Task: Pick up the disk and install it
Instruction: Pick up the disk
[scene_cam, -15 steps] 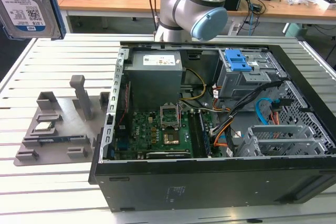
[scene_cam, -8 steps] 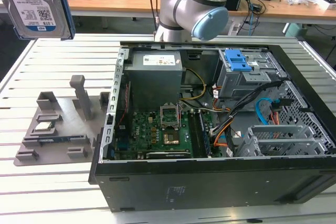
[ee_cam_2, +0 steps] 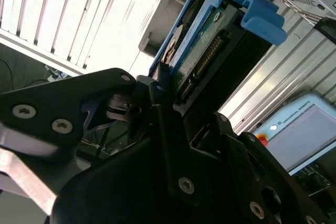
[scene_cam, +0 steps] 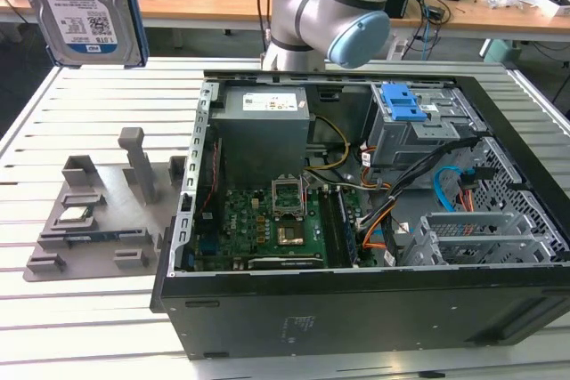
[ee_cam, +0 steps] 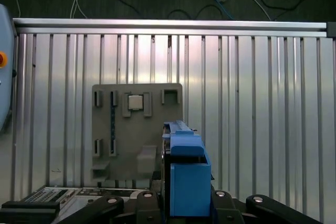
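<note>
Slatted aluminium table (scene_cam: 80, 327) carries the whole setup. Nearest on it is an open computer case (scene_cam: 356, 309) lying on its side, motherboard exposed, with a blue latch piece (scene_cam: 403, 104) at its far end. Beside the case, to the exterior view's left, sits a grey fixture plate (scene_cam: 98, 220) with a small silver chip (scene_cam: 73, 214). The disk (scene_cam: 85, 6) hangs high off the table, label outward. In the second wrist view the gripper (ee_cam_2: 160, 95) has its jaws clamped on the disk's edge. Beyond are the arm (scene_cam: 329, 6) and wooden desks (scene_cam: 214, 2) strewn with cables.

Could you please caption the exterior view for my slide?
Disk held in the air, grey fixture and open computer case below.
</note>
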### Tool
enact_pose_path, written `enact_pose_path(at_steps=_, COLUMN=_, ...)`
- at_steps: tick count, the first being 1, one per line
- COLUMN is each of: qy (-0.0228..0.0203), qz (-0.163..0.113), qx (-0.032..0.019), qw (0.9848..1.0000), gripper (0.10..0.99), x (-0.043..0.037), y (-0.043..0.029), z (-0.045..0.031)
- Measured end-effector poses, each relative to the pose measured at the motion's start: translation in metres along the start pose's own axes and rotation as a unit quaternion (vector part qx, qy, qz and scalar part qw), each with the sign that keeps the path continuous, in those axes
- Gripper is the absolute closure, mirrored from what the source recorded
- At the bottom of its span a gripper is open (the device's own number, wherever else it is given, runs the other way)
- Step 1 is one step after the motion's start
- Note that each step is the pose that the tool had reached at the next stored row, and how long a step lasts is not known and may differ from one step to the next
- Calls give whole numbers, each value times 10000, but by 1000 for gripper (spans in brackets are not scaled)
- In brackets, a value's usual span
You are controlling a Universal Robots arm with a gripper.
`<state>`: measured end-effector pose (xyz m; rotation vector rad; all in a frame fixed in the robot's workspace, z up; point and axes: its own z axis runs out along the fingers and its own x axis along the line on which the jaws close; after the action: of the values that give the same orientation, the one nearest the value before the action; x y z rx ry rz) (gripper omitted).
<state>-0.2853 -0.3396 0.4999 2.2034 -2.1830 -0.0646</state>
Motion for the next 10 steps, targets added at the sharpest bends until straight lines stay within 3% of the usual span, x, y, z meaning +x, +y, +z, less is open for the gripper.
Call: enact_pose_path(at_steps=10, qy=0, qz=0, qx=0, qw=10000, gripper=725, x=2, y=-256, z=-15)
